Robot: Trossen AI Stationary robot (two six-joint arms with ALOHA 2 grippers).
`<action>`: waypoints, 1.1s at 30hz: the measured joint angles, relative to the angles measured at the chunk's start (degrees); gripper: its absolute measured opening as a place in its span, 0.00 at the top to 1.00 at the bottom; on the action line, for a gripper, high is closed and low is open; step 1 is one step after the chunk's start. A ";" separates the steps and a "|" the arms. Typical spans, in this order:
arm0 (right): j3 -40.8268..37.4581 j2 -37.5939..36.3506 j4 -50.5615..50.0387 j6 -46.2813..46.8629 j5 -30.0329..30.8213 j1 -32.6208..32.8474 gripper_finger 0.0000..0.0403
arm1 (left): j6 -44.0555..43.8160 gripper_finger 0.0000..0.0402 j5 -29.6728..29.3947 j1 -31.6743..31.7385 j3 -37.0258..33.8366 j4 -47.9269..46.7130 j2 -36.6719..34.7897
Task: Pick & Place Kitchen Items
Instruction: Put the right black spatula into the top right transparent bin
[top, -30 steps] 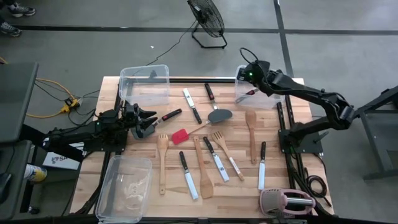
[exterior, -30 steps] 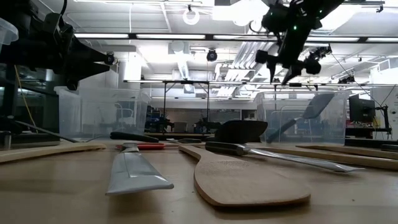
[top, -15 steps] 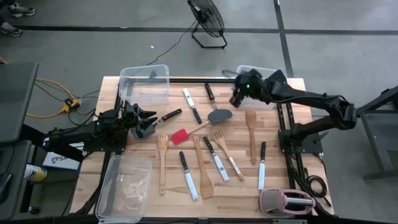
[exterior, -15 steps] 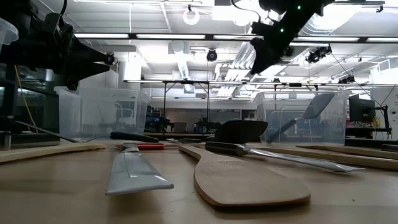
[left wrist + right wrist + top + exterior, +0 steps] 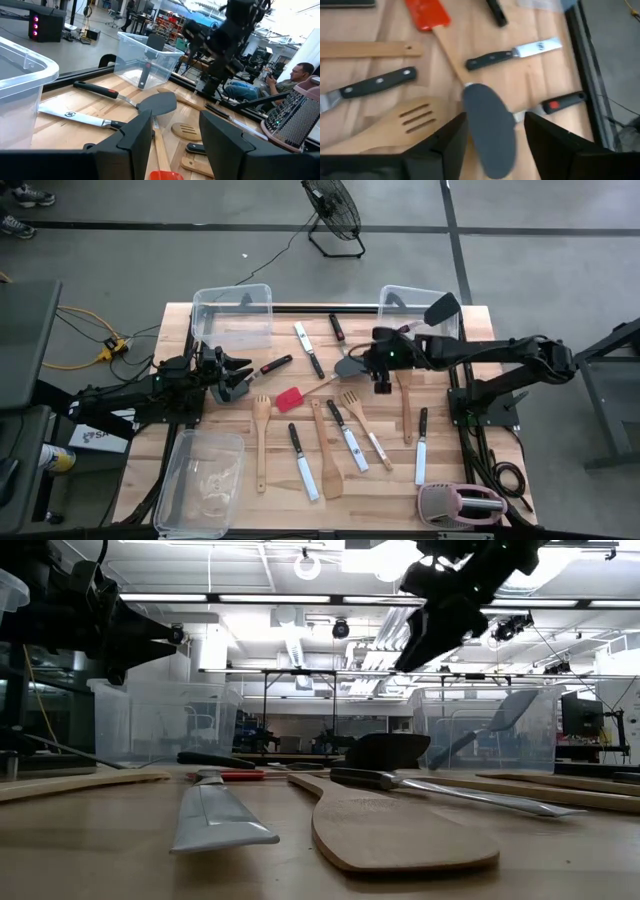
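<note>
A dark spatula (image 5: 352, 366) lies flat on the table's middle, its black red-dotted handle (image 5: 564, 102) toward the far edge. My right gripper (image 5: 370, 368) hangs open above its head (image 5: 487, 127), one finger on either side and clear of it; the low view shows the right gripper (image 5: 415, 645) well above the table. A red spatula (image 5: 290, 398) lies beside it, wooden handle toward the dark head. Another dark spatula (image 5: 441, 308) leans head-up on the rim of the far right bin (image 5: 400, 295). My left gripper (image 5: 240, 376) waits open at the table's left.
Knives (image 5: 350, 442), wooden spoons (image 5: 261, 430) and a forked turner (image 5: 352, 402) lie spread over the near half. Clear bins stand at the far left (image 5: 235, 310) and near left (image 5: 200, 480). A pink-and-grey grater (image 5: 460, 505) sits at the near right. A seated person (image 5: 295, 75) shows beyond the table.
My right gripper has swung away from the far right bin toward the table's middle, going left and nearer and sinking a little. Its wrist has rolled about a quarter turn, and it now hangs over the dark spatula's head.
</note>
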 joint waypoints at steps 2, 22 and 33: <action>-1.99 -0.01 2.77 -0.31 0.03 1.69 0.44 | 0.00 0.59 0.00 -0.01 0.00 -0.02 0.01; -8.47 11.02 14.65 -17.70 14.67 5.31 0.26 | 0.00 0.59 0.05 -0.02 -0.01 -0.02 0.01; -8.45 19.46 21.88 -17.94 18.10 3.19 0.39 | 0.00 0.59 0.12 -0.02 0.00 -0.02 0.02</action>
